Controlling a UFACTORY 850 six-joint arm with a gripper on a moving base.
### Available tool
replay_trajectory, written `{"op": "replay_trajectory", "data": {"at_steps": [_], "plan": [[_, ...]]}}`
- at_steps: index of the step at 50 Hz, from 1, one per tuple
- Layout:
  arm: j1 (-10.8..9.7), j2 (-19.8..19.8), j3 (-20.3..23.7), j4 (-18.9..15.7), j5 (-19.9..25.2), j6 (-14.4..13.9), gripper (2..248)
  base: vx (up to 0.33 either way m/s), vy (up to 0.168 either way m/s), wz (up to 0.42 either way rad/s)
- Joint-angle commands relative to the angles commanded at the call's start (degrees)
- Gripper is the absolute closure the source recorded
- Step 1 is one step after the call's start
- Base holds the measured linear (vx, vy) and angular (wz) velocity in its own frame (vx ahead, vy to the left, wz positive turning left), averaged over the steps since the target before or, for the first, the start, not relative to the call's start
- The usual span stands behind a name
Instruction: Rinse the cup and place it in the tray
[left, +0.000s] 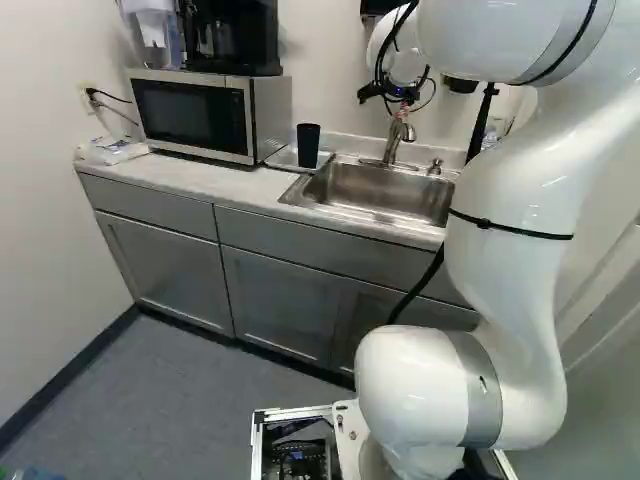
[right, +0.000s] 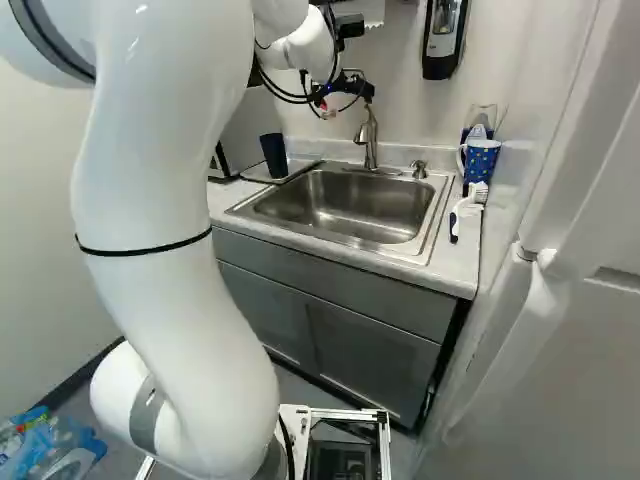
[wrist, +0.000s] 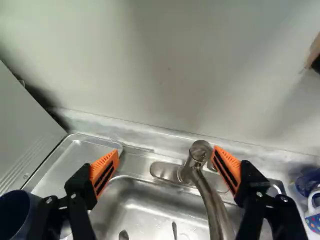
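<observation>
Working the tap (wrist: 210, 197) is probably the current step. Fingers (wrist: 106, 167) are standing wide apart, holding nothing. Dark cup (left: 308, 145) is standing at the tray (wrist: 80, 155), beside the sink (right: 350, 205). Gentle centring over the tap is looking advisable, avoiding sideways knocks.

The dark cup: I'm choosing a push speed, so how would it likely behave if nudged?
The cup stands upright, taller than wide, so a high nudge would probably tip it. Its round sides suggest it could then roll.
</observation>
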Motion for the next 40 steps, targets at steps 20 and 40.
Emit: {"op": "replay_trajectory", "data": {"at_steps": [20, 40], "plan": [[0.2, 0.7, 0.8, 0.0, 5.5, 0.0, 3, 0.0, 0.0, 0.0], [1.9, 5.1, 5.7, 0.0, 5.5, 0.0, 3, 0.0, 0.0, 0.0]]}}
